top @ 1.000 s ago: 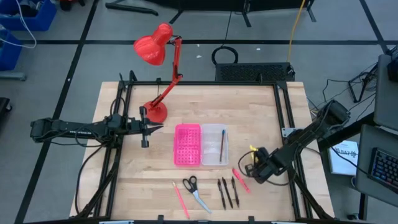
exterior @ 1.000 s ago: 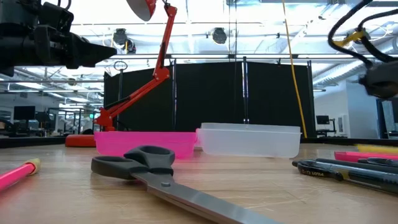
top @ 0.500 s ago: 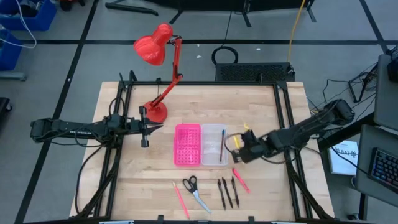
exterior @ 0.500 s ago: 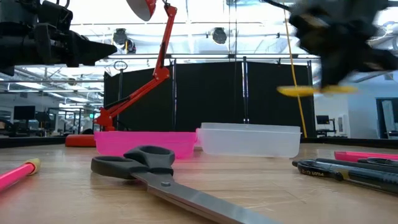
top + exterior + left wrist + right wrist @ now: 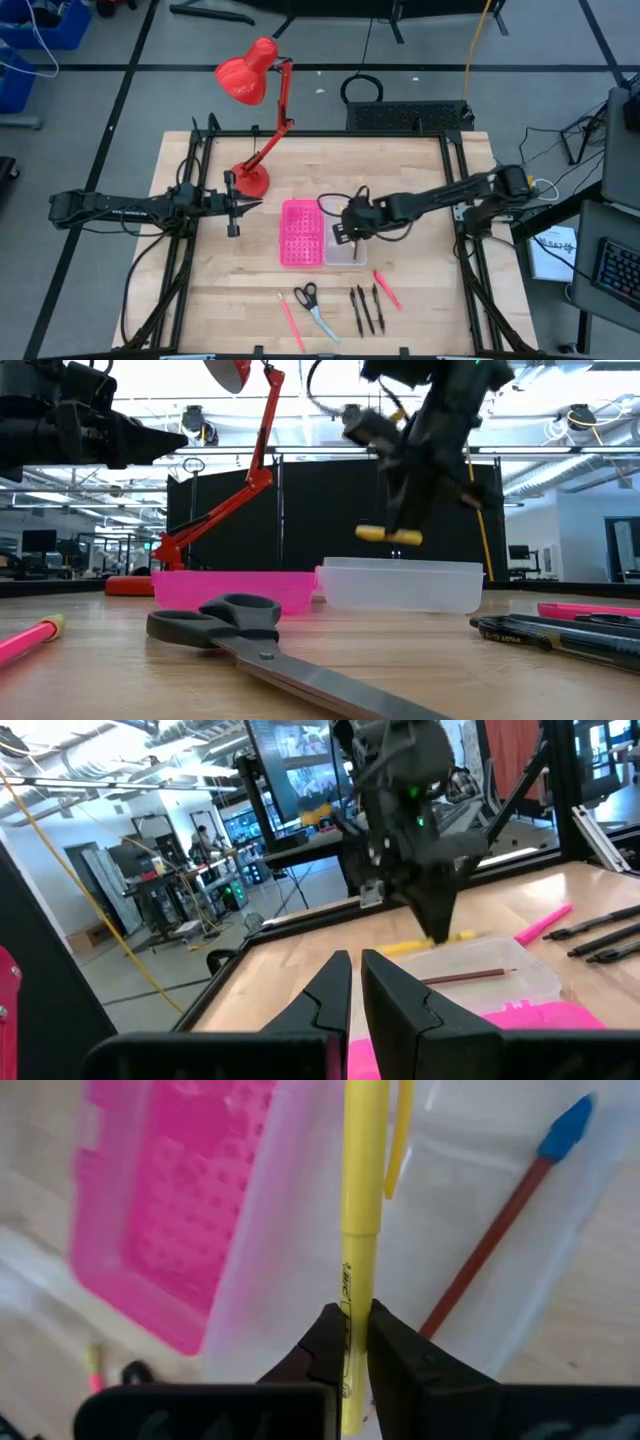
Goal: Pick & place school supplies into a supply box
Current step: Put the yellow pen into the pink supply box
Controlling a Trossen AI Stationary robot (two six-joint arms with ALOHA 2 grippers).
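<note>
- While my left pincer [image 5: 350, 982] is idling closed near the table's [image 5: 420, 160] left edge, my right pincer [image 5: 348, 1342] is gripping a yellow pen [image 5: 358, 1210].
- I am holding it above the supply box's [image 5: 323, 232] clear half.

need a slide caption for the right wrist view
Right tool holds a yellow pen over the clear tray.

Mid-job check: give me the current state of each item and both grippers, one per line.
right gripper: jaws shut on yellow pen, above clear tray
yellow pen: held, airborne
supply box: open, flat
brown pencil: inside clear tray
scissors: on table, blades shut
pink pens: on table
black pens: on table
left gripper: jaws shut, empty, waiting beside lamp base
desk lamp: upright
</note>
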